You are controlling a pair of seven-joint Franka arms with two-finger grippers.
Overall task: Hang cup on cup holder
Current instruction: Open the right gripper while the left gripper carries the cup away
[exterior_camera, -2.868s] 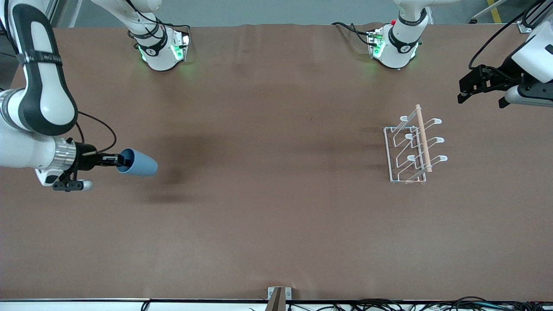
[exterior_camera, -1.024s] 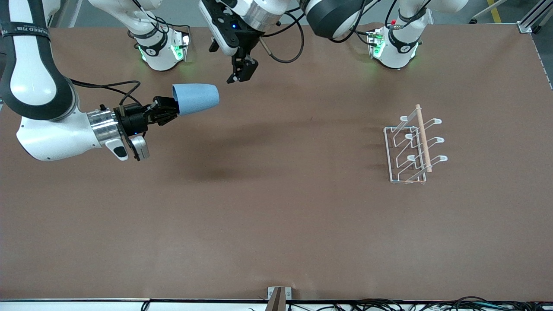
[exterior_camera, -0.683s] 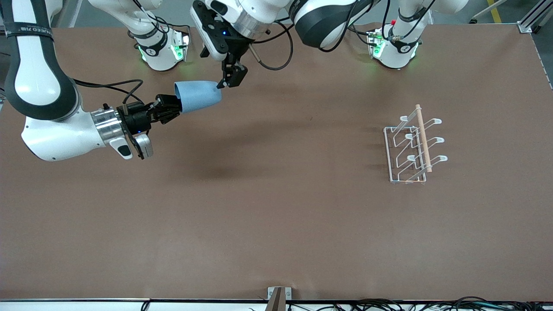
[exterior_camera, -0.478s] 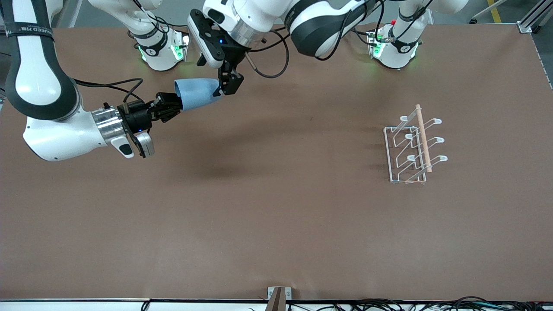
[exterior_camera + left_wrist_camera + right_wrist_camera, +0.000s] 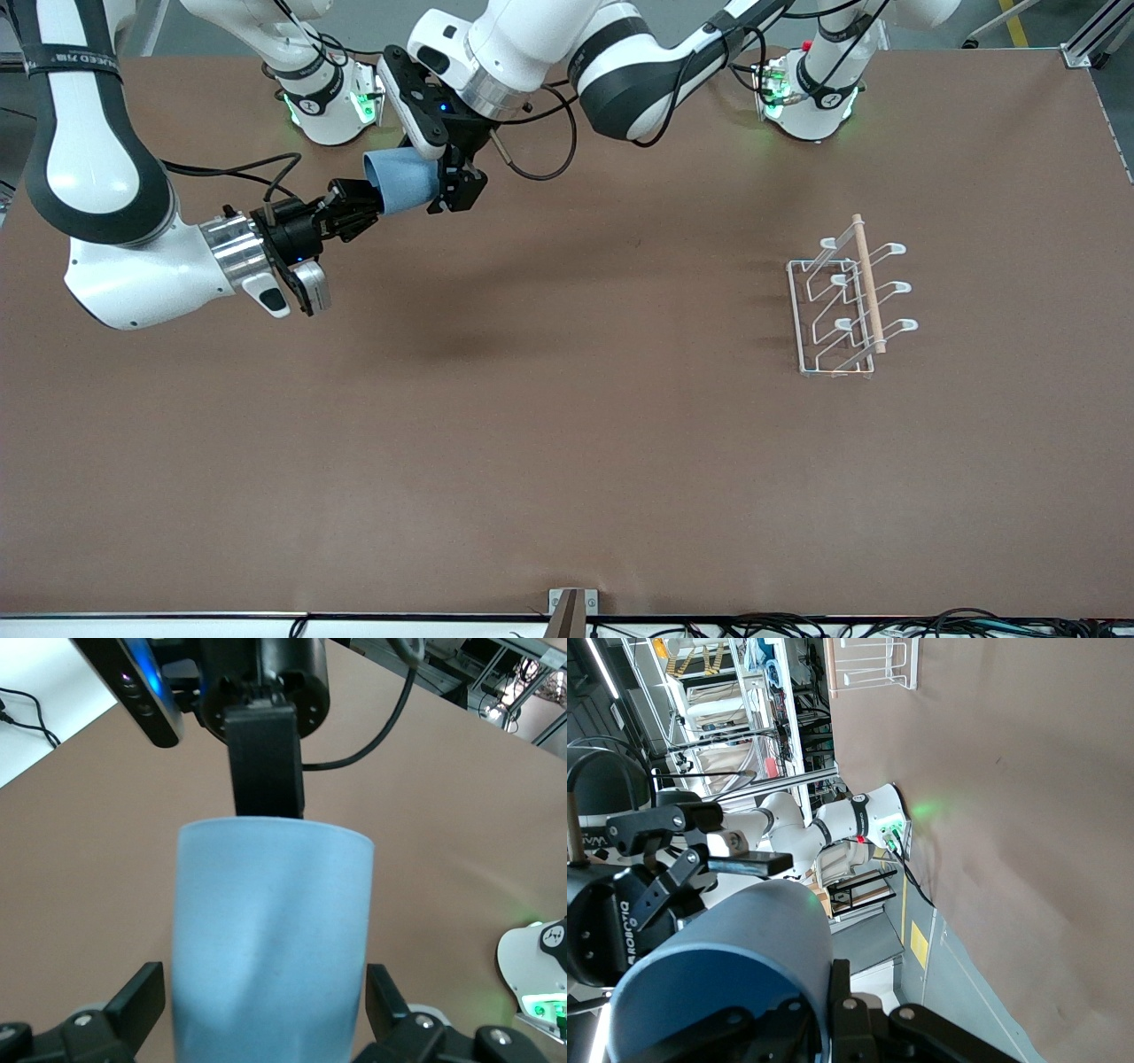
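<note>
- Pinching the rim of the cup (image 5: 403,182), the right gripper (image 5: 353,213) has its jaws shut on the cup's wall, one finger inside the mouth and one outside, and holds the cup on its side in the air over the table (image 5: 567,461) near the right arm's base.
- Straddling the cup's closed end, the left gripper (image 5: 452,184) has its jaws spread wide; in the left wrist view its fingers (image 5: 133,1001) stand to either side of the cup body with gaps showing, so they seem not to be touching it yet, though the contact line is cut off at the frame's edge.
- Judging from this, the step in hand is a handover from the right arm to the left arm.
- Next, the left jaws need to close on the body before the right jaws let go of the rim; only then can the cup be carried off.
- The cup holder (image 5: 843,306) stands well apart, toward the left arm's end of the table, all its prongs bare.
- The cup is a plain, matte, light blue tumbler with no handle, slightly tapered toward its base.
</note>
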